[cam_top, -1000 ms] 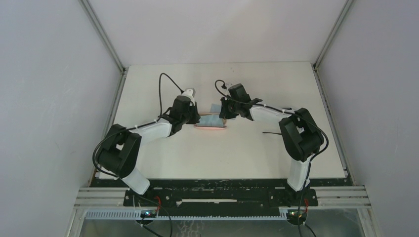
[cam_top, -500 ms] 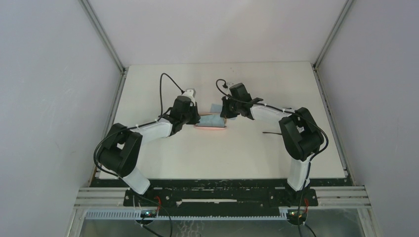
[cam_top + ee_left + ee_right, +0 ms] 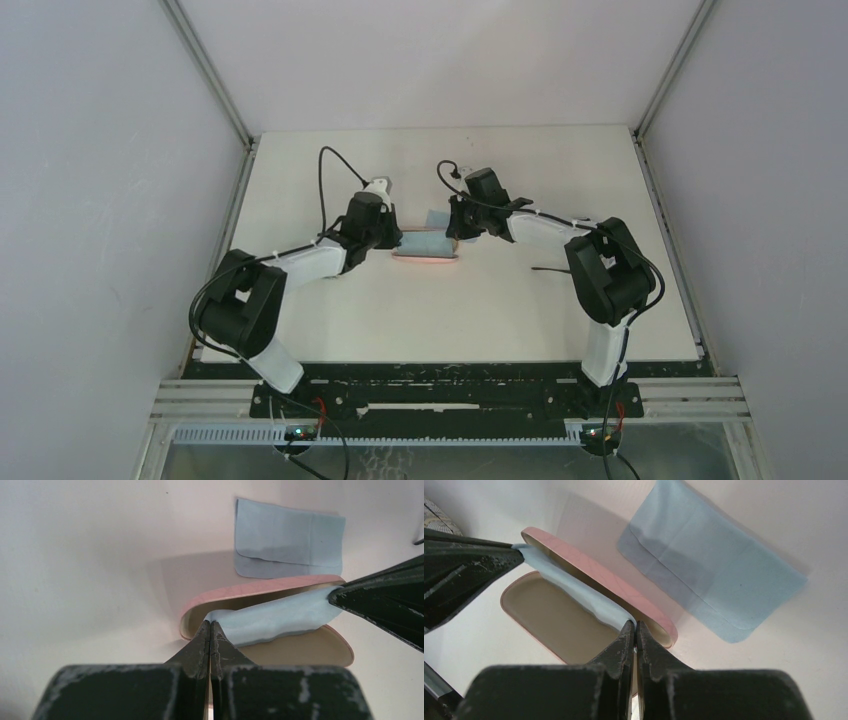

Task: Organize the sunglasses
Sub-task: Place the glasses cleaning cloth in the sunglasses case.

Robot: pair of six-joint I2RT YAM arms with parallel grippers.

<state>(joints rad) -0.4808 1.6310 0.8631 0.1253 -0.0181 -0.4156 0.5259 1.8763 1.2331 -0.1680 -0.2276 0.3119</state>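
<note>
- Clamped tight on opposite ends of stretched cloth (image 3: 280,617) above open pink case (image 3: 300,652): left gripper (image 3: 210,625), right gripper (image 3: 635,625).
- Clear only from wrists: second cloth (image 3: 287,537), flat beside case.

The stretched cloth (image 3: 280,617) is seen as soft, matt, light-blue fabric. A second cloth (image 3: 290,537), at 12 o'clock of the case (image 3: 305,652), shows the same matt fabric, creased by folds. The case is covered in smooth pink material and lined in matt beige. The table (image 3: 75,555) appears white, smooth and matt. The fingers (image 3: 192,655) of the left gripper (image 3: 210,626) are black and scuffed grey.
</note>
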